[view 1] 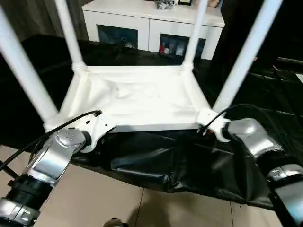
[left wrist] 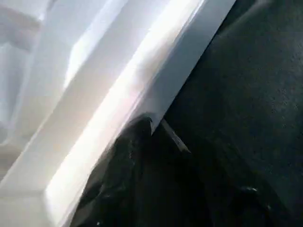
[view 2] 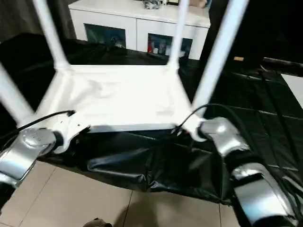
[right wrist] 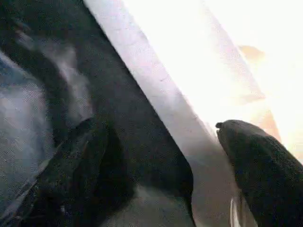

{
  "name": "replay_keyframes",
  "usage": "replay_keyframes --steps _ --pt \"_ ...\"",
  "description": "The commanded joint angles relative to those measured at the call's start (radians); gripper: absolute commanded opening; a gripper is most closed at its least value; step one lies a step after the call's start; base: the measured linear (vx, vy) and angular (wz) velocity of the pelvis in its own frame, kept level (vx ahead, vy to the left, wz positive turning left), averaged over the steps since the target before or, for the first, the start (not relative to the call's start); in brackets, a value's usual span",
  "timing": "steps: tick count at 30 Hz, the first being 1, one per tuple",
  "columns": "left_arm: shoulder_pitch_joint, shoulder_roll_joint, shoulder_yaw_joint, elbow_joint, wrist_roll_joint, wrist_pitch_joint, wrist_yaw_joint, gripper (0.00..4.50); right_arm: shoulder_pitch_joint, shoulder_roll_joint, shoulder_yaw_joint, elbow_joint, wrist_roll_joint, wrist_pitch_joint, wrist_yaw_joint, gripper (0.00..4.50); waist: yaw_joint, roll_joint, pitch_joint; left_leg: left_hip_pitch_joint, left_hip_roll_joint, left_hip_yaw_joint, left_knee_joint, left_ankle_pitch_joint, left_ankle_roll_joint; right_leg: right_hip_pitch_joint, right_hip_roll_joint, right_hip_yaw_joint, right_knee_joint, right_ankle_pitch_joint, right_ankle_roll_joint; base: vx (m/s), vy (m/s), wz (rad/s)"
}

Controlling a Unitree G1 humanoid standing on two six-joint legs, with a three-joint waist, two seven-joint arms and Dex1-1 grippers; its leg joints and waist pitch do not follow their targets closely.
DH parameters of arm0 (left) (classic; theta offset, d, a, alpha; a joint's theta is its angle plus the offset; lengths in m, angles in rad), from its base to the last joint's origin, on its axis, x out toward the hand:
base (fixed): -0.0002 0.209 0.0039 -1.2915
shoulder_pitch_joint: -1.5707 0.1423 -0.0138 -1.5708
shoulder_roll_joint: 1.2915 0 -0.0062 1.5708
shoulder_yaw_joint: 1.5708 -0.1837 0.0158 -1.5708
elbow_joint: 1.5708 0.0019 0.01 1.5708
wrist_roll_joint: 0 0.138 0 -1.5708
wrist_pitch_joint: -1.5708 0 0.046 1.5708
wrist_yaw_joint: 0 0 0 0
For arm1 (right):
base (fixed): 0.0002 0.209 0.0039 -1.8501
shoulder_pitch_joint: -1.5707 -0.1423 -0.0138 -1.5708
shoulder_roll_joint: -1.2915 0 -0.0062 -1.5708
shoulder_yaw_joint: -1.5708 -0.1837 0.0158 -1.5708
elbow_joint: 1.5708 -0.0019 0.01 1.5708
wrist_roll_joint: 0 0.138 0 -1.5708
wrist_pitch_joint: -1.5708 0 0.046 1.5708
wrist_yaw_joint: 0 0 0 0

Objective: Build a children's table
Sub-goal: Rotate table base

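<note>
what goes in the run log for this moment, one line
children's table upside down, four legs in | left gripper and right gripper at near corners

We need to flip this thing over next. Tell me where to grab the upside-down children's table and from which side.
Grip the children's table by the near rim of its top, close to the two near corner sockets, coming in from the robot's side of the black-covered work table. It lies top down with all four legs pointing up, so that thin edge lies back from the table front and probably fits between the jaws better than the round tapered legs.
</note>
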Motion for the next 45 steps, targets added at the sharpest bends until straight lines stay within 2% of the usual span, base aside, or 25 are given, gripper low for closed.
replay_keyframes --steps 1,3,5,6,7,10,12,14,15,17,18,21,23,26,30,31,32,33,35,36,38,40,43,44,45 --pt "-0.034 0.004 0.026 0.025 0.029 -0.025 0.037 1.94 0.022 -0.057 -0.051 -0.02 0.004 0.068 -0.03 4.1 -0.013 0.006 -0.073 0.026 0.032 -0.022 -0.077 -0.315 -0.005 0.022 -0.039 0.032 -0.082 -0.353 -0.17 0.0 0.0 0.0" --pt "-0.035 0.002 0.025 0.036 0.036 -0.053 0.034 1.94 0.048 -0.07 -0.064 -0.071 0.005 0.111 -0.032 4.1 -0.011 0.005 -0.075 0.02 0.034 -0.019 -0.075 -0.26 0.006 0.024 -0.037 0.032 -0.073 -0.28 -0.188 0.0 0.0 0.0" --pt "-0.035 0.002 0.023 0.04 0.039 -0.061 0.033 1.94 0.054 -0.074 -0.065 -0.083 0.003 0.118 -0.031 4.1 -0.012 0.007 -0.072 0.016 0.032 -0.02 -0.076 -0.277 0.008 0.024 -0.037 0.031 -0.072 -0.283 -0.187 0.0 0.0 0.0" --pt "-0.028 0.0 0.029 0.038 0.038 -0.074 0.039 1.94 0.072 -0.079 -0.069 -0.113 0.001 0.149 -0.027 4.1 -0.015 0.001 -0.073 0.016 0.032 -0.02 -0.077 -0.284 0.007 0.024 -0.036 0.03 -0.072 -0.287 -0.187 0.0 0.0 0.0" --pt "-0.016 -0.002 0.04 0.031 0.031 -0.102 0.048 1.94 0.097 -0.082 -0.08 -0.158 0.01 0.204 -0.031 4.1 -0.015 0.004 -0.071 0.016 0.033 -0.02 -0.077 -0.28 0.009 0.025 -0.036 0.031 -0.073 -0.281 -0.186 0.0 0.0 0.0" --pt "-0.002 0.002 0.05 0.016 0.02 -0.147 0.043 1.94 0.108 -0.091 -0.083 -0.177 0.008 0.221 -0.04 4.1 -0.016 0.005 -0.074 0.017 0.034 -0.019 -0.076 -0.261 0.012 0.025 -0.036 0.031 -0.068 -0.243 -0.196 0.0 0.0 0.0" --pt "0.028 -0.008 0.088 -0.015 -0.038 -0.217 0.014 1.94 0.12 -0.103 -0.092 -0.2 0.01 0.231 -0.058 4.1 -0.016 0.006 -0.075 0.017 0.035 -0.018 -0.076 -0.255 0.011 0.026 -0.038 0.031 -0.067 -0.219 -0.207 0.0 0.0 0.0" --pt "0.107 -0.052 0.213 -0.1 -0.239 -0.283 -0.096 1.94 0.132 -0.105 -0.124 -0.23 0.02 0.214 -0.109 4.1 -0.011 0.004 -0.075 0.014 0.036 -0.017 -0.076 -0.232 0.005 0.03 -0.046 0.032 -0.062 -0.181 -0.231 0.0 0.0 0.0" --pt "0.132 -0.06 0.254 -0.122 -0.303 -0.307 -0.14 1.94 0.134 -0.097 -0.137 -0.242 0.029 0.193 -0.122 4.1 -0.01 0.003 -0.074 0.015 0.037 -0.015 -0.077 -0.234 0.005 0.028 -0.044 0.032 -0.064 -0.178 -0.234 0.0 0.0 0.0" --pt "0.155 -0.073 0.312 -0.142 -0.392 -0.31 -0.188 2.11 0.139 -0.078 -0.162 -0.274 0.052 0.173 -0.139 4.1 -0.011 0.001 -0.074 0.018 0.036 -0.01 -0.074 -0.243 0.013 0.024 -0.035 0.033 -0.061 -0.16 -0.239 0.0 0.0 0.0" --pt "0.171 -0.067 0.348 -0.143 -0.435 -0.292 -0.218 2.27 0.142 -0.054 -0.184 -0.301 0.08 0.166 -0.145 4.1 -0.012 -0.004 -0.073 0.013 0.033 -0.009 -0.075 -0.237 0.019 0.029 -0.036 0.034 -0.057 -0.161 -0.234 0.0 0.0 0.0" --pt "0.213 -0.032 0.4 -0.136 -0.504 -0.259 -0.29 2.31 0.147 0.001 -0.223 -0.355 0.14 0.139 -0.159 4.1 -0.026 -0.002 -0.065 0.014 0.034 -0.011 -0.081 -0.287 0.018 0.023 -0.036 0.036 -0.067 -0.271 -0.194 0.0 0.0 0.0" --pt "0.246 -0.005 0.449 -0.128 -0.547 -0.245 -0.331 2.61 0.159 0.039 -0.234 -0.397 0.189 0.13 -0.137 4.1 -0.036 0.003 -0.063 0.02 0.035 -0.015 -0.085 -0.335 0.003 0.017 -0.038 0.038 -0.076 -0.359 -0.165 0.0 0.0 0.0" --pt "0.296 0.041 0.533 -0.117 -0.613 -0.232 -0.387 2.7 0.193 0.073 -0.218 -0.463 0.233 0.12 -0.091 4.1 -0.048 0.005 -0.063 0.019 0.035 -0.017 -0.088 -0.348 -0.001 0.016 -0.034 0.038 -0.075 -0.357 -0.161 0.0 0.0 0.0" --pt "0.311 0.096 0.622 -0.092 -0.684 -0.176 -0.44 3.13 0.244 0.09 -0.198 -0.544 0.279 0.115 -0.015 4.1 -0.05 0.01 -0.06 0.027 0.037 -0.016 -0.092 -0.37 -0.004 0.011 -0.029 0.039 -0.073 -0.336 -0.179 0.0 0.0 0.0" --pt "0.314 0.108 0.64 -0.088 -0.702 -0.165 -0.455 3.11 0.254 0.092 -0.195 -0.557 0.284 0.115 -0.005 4.1 -0.048 0.011 -0.059 0.028 0.038 -0.016 -0.093 -0.375 -0.005 0.011 -0.029 0.04 -0.073 -0.336 -0.18 0.0 0.0 0.0" --pt "0.319 0.122 0.655 -0.083 -0.713 -0.159 -0.472 3.08 0.263 0.092 -0.191 -0.567 0.288 0.111 0.006 4.1 -0.048 0.011 -0.059 0.027 0.037 -0.016 -0.093 -0.375 -0.006 0.012 -0.029 0.04 -0.071 -0.335 -0.182 0.0 0.0 0.0" --pt "0.325 0.141 0.67 -0.072 -0.719 -0.159 -0.493 3.29 0.273 0.092 -0.187 -0.578 0.292 0.107 0.016 4.1 -0.046 0.016 -0.058 0.029 0.038 -0.016 -0.094 -0.383 -0.011 0.01 -0.029 0.04 -0.073 -0.337 -0.18 0.0 0.0 0.0" --pt "0.337 0.174 0.686 -0.053 -0.727 -0.143 -0.519 3.48 0.287 0.091 -0.184 -0.593 0.295 0.11 0.026 4.1 -0.045 0.015 -0.058 0.028 0.037 -0.016 -0.096 -0.384 -0.012 0.011 -0.03 0.041 -0.073 -0.338 -0.177 0.0 0.0 0.0" --pt "0.34 0.189 0.694 -0.03 -0.722 -0.147 -0.528 3.56 0.292 0.091 -0.184 -0.601 0.297 0.114 0.029 4.1 -0.046 0.022 -0.058 0.03 0.036 -0.017 -0.096 -0.39 -0.017 0.01 -0.03 0.042 -0.072 -0.338 -0.178 0.0 0.0 0.0" --pt "0.341 0.2 0.701 -0.011 -0.717 -0.154 -0.534 3.46 0.295 0.091 -0.184 -0.606 0.297 0.119 0.03 4.1 -0.047 0.018 -0.058 0.031 0.036 -0.017 -0.097 -0.399 -0.021 0.01 -0.031 0.042 -0.075 -0.347 -0.179 0.0 0.0 0.0" --pt "0.333 0.224 0.724 0.064 -0.692 -0.193 -0.542 3.84 0.304 0.084 -0.178 -0.62 0.295 0.123 0.037 4.1 -0.046 0.018 -0.057 0.031 0.036 -0.017 -0.096 -0.402 -0.023 0.01 -0.033 0.043 -0.076 -0.357 -0.175 0.0 0.0 0.0" --pt "0.307 0.233 0.745 0.136 -0.677 -0.228 -0.539 3.88 0.311 0.078 -0.171 -0.634 0.298 0.128 0.049 4.1 -0.046 0.018 -0.058 0.031 0.037 -0.019 -0.097 -0.396 -0.023 0.012 -0.034 0.044 -0.076 -0.345 -0.174 0.0 0.0 0.0" --pt "0.296 0.232 0.746 0.151 -0.674 -0.237 -0.535 3.9 0.313 0.077 -0.17 -0.636 0.297 0.127 0.052 4.1 -0.047 0.014 -0.058 0.031 0.037 -0.018 -0.097 -0.395 -0.022 0.012 -0.035 0.044 -0.075 -0.343 -0.177 0.0 0.0 0.0" --pt "0.283 0.229 0.745 0.165 -0.672 -0.245 -0.53 4.1 0.314 0.078 -0.169 -0.638 0.296 0.129 0.054 4.1 -0.044 0.018 -0.058 0.034 0.038 -0.018 -0.097 -0.397 -0.023 0.01 -0.036 0.044 -0.074 -0.342 -0.183 0.0 0.0 0.0"
